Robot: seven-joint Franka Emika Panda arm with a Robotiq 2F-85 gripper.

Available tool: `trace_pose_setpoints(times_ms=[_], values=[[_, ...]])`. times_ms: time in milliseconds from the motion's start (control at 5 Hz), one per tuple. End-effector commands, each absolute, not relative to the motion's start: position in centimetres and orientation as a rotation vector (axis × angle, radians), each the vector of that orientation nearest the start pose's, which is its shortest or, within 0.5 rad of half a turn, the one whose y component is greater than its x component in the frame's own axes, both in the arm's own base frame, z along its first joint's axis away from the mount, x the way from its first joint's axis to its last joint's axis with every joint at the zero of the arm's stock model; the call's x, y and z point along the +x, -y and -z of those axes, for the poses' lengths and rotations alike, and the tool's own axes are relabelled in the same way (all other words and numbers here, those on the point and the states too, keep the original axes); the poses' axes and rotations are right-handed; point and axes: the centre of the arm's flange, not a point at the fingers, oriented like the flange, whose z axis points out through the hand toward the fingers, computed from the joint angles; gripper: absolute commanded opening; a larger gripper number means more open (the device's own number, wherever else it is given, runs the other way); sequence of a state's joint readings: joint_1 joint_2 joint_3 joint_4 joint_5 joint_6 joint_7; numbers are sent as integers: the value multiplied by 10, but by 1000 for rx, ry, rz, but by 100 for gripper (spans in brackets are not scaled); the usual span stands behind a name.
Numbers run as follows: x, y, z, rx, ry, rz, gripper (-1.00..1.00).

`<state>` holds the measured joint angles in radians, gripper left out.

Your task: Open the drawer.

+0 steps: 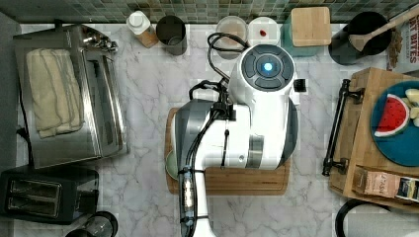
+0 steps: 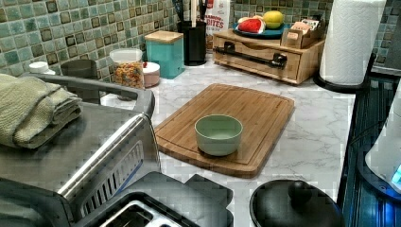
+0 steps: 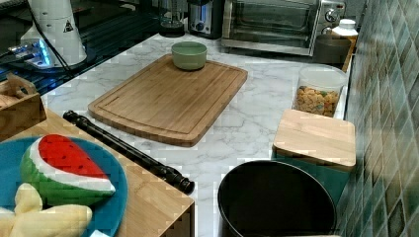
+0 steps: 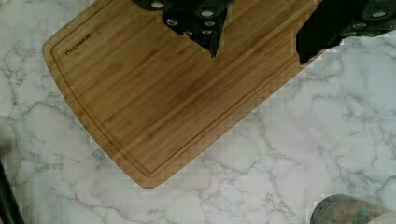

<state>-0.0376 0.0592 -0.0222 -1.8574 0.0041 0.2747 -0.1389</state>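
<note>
Wrist view: gripper (image 4: 257,49) part open, holding nothing, above cutting board (image 4: 163,88), well apart from drawer (image 1: 356,133). Risk: fingers missing handle (image 1: 338,129), slipping off.

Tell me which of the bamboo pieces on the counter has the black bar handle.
The drawer under the watermelon plate: a black bar handle spans its front. The grooved cutting board and the teal canister's square lid have none.

The counter (image 1: 148,98) is white marble with grey veins. Brown wood grain runs along the cutting board (image 3: 168,96), under a pale green bowl (image 2: 218,135). At the top view's right edge, the light-wood drawer (image 2: 257,59) has a black handle (image 1: 336,128). The plate (image 3: 106,173) is blue; the watermelon slice (image 3: 64,168) is red and green.
</note>
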Motion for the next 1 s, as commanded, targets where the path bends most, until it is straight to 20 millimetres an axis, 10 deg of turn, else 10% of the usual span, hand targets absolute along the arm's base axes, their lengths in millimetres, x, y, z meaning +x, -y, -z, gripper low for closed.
trace_pose_setpoints(times_ms=[200, 1000], values=[[568, 34, -474, -2964, -1094, -121, 100], [580, 154, -440, -3190, -575, -150, 100]])
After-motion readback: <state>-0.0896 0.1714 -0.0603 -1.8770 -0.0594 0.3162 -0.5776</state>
